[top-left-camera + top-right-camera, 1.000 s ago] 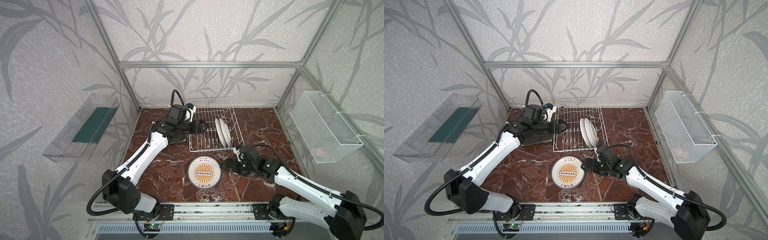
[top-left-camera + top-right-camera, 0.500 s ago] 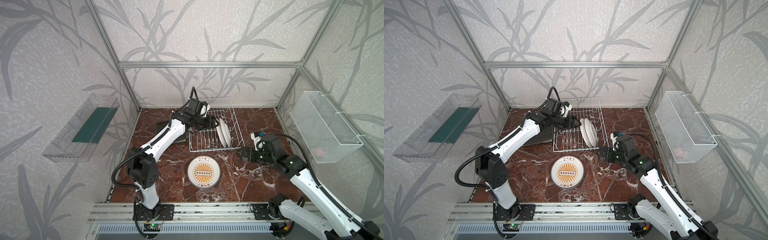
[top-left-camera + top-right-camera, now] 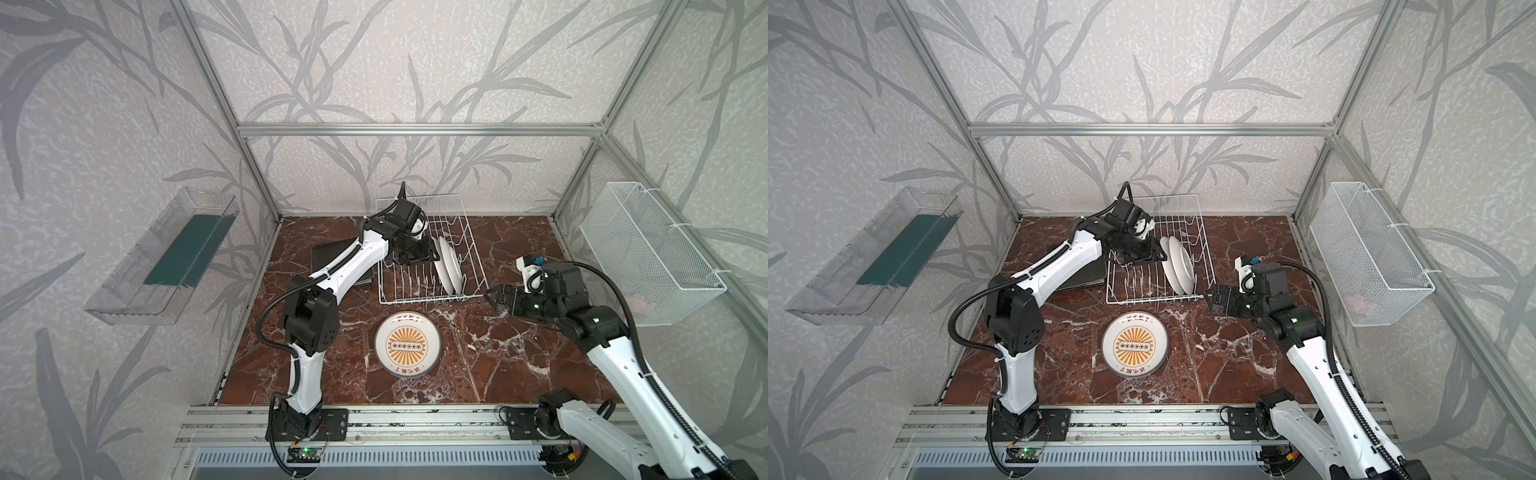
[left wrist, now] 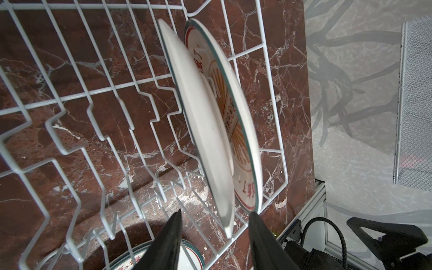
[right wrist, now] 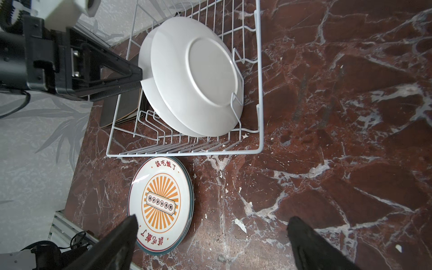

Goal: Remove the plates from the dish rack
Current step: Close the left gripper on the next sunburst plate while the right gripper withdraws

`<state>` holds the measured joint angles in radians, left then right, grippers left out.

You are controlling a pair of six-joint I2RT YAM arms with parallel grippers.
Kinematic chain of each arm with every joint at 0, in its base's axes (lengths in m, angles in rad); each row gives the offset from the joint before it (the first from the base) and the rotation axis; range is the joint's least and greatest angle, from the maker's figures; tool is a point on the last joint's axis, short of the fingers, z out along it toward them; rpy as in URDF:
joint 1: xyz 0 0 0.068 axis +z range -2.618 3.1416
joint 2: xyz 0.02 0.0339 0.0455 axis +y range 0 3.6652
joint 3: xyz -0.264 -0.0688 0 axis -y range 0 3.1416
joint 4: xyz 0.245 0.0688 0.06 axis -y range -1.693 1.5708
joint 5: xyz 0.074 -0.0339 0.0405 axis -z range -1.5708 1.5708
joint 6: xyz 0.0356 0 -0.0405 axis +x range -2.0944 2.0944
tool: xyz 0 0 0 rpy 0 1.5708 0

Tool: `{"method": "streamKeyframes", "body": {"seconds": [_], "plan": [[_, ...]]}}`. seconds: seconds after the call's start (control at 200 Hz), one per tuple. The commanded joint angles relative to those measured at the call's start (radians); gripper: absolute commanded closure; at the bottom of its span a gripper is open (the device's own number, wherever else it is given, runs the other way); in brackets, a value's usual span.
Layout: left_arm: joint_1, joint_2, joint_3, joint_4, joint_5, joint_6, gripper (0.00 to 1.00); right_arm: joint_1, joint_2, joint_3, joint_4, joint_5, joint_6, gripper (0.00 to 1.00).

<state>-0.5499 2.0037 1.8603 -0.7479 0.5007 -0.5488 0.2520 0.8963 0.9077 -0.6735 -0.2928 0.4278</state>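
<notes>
2 round white plates (image 3: 448, 266) stand on edge in dish rack (image 3: 428, 300), at its right-hand end, leaning together, plain backs toward the right. L gripper (image 3: 1159, 255) reaches in over rack from the left. Wrist view shows its fingers (image 4: 173, 233) partway apart w/ only the left plate's rim between them and a gap on one side, so not clamped. Round printed plates (image 3: 408, 344), at least 2 rims visible, lie stacked flat on marble table (image 3: 519, 374) just in front of rack, orange sunburst up. Black square plates (image 3: 330, 259) are stacked flat just left of rack, partly under L arm. R gripper (image 3: 493, 297) hovers near rack's front right corner, jaws at full spread, empty. Mesh basket (image 3: 648, 257) hangs on right wall, clear tray (image 3: 166, 257) on left wall.
</notes>
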Motion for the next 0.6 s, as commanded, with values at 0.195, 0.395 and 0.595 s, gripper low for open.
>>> {"method": "streamKeyframes", "body": {"seconds": [0.195, 0.395, 0.595], "plan": [[-0.002, 0.115, 0.159, -0.089, 0.06, 0.009, 0.7, -0.025, 0.007, 0.034, 0.033, -0.046, -0.006, 0.01], [0.001, 0.135, 0.172, -0.075, 0.091, -0.017, 0.82, -0.03, -0.004, 0.022, 0.045, -0.043, 0.007, 0.01], [0.009, 0.11, 0.146, -0.042, 0.099, -0.05, 1.0, -0.033, -0.017, 0.017, 0.052, -0.046, 0.022, 0.01]]}}
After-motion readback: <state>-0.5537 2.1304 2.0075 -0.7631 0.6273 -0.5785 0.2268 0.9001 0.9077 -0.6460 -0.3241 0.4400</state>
